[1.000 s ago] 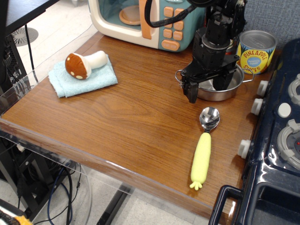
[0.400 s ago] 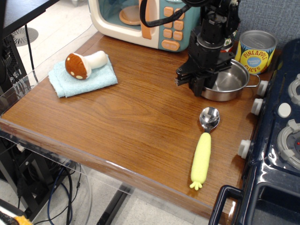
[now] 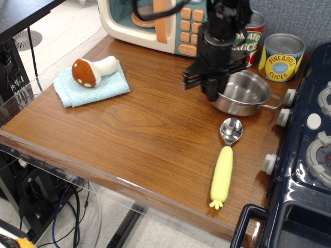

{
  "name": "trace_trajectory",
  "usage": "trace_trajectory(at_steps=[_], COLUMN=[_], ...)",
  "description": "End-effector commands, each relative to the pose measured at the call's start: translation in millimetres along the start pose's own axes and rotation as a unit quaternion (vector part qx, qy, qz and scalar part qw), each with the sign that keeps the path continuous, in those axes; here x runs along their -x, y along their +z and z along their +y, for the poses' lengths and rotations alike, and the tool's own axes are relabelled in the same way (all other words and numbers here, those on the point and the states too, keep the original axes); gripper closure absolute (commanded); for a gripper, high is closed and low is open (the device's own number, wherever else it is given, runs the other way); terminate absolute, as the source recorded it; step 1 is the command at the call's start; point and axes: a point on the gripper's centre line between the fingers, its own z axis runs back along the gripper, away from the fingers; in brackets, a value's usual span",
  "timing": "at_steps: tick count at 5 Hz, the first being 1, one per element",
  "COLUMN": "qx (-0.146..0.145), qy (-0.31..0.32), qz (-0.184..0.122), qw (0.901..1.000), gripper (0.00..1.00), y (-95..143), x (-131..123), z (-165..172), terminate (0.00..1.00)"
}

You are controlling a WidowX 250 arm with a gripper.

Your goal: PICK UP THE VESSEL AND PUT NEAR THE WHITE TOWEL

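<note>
Wooden table [image 3: 139, 134], grey wall [image 3: 300, 18]

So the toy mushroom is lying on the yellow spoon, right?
No. The toy mushroom is lying on the white towel, at the left of the table, as observation.image shows. The yellow spoon lies by itself near the stove.

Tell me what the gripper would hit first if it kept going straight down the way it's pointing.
Probably the table. The gripper points down at the near-left rim of the pot, which it seems to be holding, though depth is hard to judge.
</note>
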Motion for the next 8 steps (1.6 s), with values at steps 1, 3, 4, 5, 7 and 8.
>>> trace_trajectory(at_steps=[1, 3, 4, 5, 7, 8], qx=[0.074, 0.076, 0.063, 0.054, 0.039, 0.01], qy=[-0.014, -0.016, -0.01, -0.023, -0.063, -0.082], qz=[-0.049, -0.081, -0.076, -0.063, -0.011, -0.007], qw=[0.996, 0.9937, 0.9951, 0.9963, 0.9972, 0.9966], gripper=[1.0, 1.0, 1.0, 1.0, 1.0, 1.0], y=[71.8, 88.8, 81.2, 69.8, 30.5, 10.8], x=[-31.0, -59.5, -67.6, -65.6, -49.6, -44.2], z=[36.1, 119.7, 169.2, 201.6, 216.3, 221.9], terminate=[0.0, 0.0, 0.0, 0.0, 0.0, 0.0])
